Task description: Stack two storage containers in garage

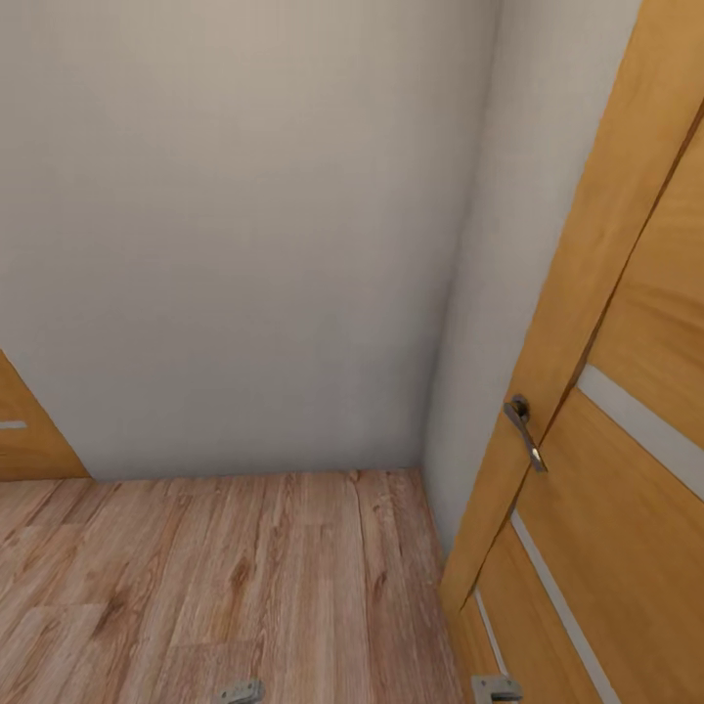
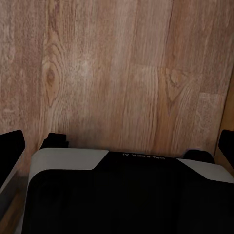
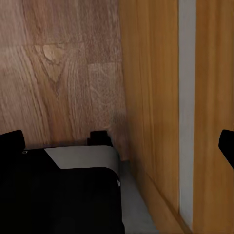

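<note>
The robot faces a corner where a beige wall [image 1: 244, 244] meets light wood-plank flooring [image 1: 244, 577]. Just right of that corner stands a wooden door [image 1: 626, 411] with pale inlaid strips and a metal lever handle [image 1: 524, 430], close to the robot. Another wooden door [image 1: 24, 425] edges in at the wall's left end. Both wrist views look down on the planks over the robot's dark base [image 2: 122, 195], which bears small writing too blurred to read. The left gripper [image 2: 119, 146] and right gripper [image 3: 122, 141] are spread, holding nothing.
</note>
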Controlling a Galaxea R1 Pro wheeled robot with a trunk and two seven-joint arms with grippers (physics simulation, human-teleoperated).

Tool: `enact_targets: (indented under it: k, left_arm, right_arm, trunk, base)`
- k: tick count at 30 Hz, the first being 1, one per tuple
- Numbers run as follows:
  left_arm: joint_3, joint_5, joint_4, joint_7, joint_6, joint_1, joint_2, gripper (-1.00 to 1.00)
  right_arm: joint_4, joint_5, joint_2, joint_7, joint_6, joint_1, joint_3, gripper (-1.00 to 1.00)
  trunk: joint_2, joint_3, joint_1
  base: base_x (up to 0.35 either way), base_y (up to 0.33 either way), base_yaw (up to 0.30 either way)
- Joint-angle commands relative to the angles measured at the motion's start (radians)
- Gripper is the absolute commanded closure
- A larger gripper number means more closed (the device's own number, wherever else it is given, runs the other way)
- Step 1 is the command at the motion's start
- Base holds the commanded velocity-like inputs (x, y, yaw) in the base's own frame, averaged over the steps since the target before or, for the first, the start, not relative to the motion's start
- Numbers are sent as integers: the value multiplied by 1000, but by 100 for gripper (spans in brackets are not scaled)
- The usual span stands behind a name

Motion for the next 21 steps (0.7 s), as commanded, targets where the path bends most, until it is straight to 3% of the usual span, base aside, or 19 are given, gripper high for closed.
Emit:
enact_targets:
  k: [1,8,13,21]
  left_arm:
    - [8,0,-2,-6,7,-1,-1,-100]
    - [8,0,-2,-6,7,-1,-1,-100]
    - [8,0,-2,-6,7,0,-1,-100]
    - [8,0,-2,-6,7,0,-2,-100]
  right_arm:
    - [-2,-7,0,-6,7,0,9,-100]
    - [-2,-7,0,-6,7,0,9,-100]
    - [-2,-7,0,-6,7,0,8,-100]
    - [-2,-7,0,-6,7,0,8,-100]
  trunk:
    - [-2,-2,0]
    - [-2,-2,0]
    - [-2,-2,0]
    - [-2,-2,0]
  base:
    - [35,0,0]
    - [165,21,21]
    - [244,11,185]
    - [36,1,148]
